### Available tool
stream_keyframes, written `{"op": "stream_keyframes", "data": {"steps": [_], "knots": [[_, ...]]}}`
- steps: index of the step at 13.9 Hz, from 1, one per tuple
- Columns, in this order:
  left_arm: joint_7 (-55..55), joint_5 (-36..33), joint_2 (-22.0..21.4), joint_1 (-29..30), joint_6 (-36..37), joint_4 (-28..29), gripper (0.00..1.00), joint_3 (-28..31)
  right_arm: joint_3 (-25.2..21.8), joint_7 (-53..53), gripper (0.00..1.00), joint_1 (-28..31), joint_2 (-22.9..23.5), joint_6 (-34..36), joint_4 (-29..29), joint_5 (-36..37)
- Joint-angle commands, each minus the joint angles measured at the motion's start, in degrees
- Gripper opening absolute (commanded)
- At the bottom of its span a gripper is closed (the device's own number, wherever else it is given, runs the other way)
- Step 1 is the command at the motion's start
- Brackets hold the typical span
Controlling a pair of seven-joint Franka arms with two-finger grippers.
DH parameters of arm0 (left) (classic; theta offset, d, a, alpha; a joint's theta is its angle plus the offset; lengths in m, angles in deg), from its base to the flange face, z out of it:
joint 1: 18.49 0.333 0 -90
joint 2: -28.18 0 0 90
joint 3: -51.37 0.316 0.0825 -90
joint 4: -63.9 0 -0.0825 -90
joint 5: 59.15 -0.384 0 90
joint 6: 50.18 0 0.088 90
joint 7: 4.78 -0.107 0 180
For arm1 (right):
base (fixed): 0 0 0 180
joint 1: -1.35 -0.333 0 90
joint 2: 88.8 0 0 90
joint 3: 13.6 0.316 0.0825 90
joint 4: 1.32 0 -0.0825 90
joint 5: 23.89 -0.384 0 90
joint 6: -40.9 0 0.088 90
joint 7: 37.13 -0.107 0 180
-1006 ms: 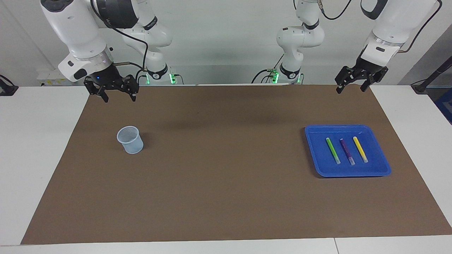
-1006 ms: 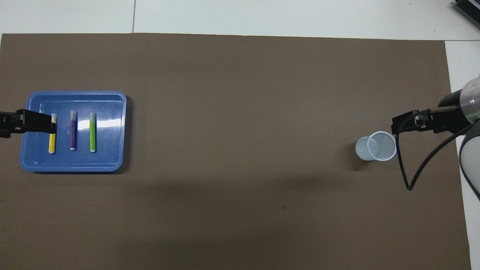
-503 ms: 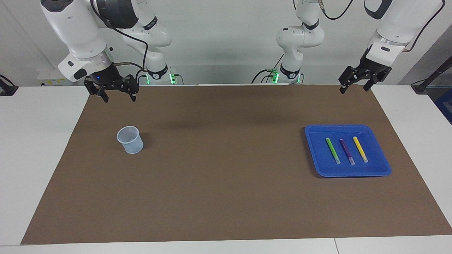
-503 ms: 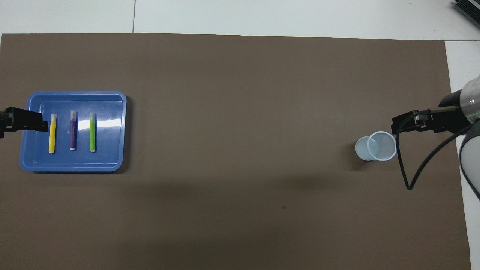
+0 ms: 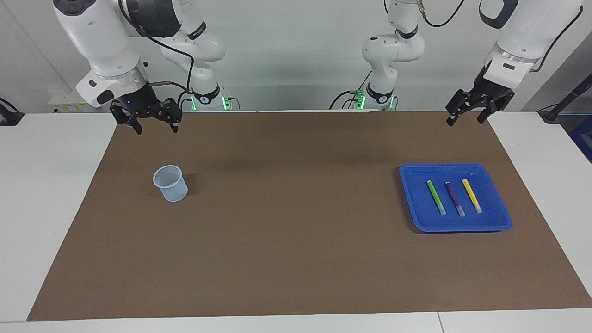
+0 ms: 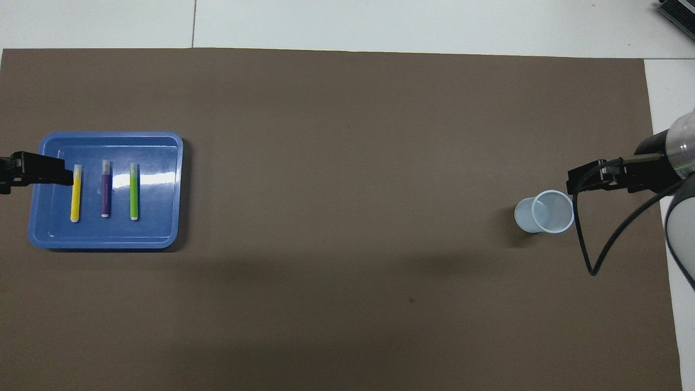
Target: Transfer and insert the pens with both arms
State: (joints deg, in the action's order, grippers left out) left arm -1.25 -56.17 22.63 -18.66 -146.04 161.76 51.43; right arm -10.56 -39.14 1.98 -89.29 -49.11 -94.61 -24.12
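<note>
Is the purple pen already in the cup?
No, the purple pen lies in the blue tray between two others; the cup holds no pen.

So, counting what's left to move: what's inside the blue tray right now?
Three pens lie side by side in the blue tray: green pen, purple pen, yellow pen. From overhead, the raised left hand covers a little of the tray floor beside the yellow pen.
</note>
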Motion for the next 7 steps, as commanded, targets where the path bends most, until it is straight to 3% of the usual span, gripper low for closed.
{"op": "stream_keyframes", "data": {"steps": [1,7], "knots": [[-1.2,0.8,-1.4,0.8,-4.8,5.1,1.00,-0.2,0.0,-0.4,1.00,0.5,-1.1,-0.5,-1.4,-1.0],[-3.1,0.8,-1.0,0.9,-10.7,12.5,1.00,-0.2,0.0,-0.4,1.00,0.5,-1.1,-0.5,-1.4,-1.0]]}}
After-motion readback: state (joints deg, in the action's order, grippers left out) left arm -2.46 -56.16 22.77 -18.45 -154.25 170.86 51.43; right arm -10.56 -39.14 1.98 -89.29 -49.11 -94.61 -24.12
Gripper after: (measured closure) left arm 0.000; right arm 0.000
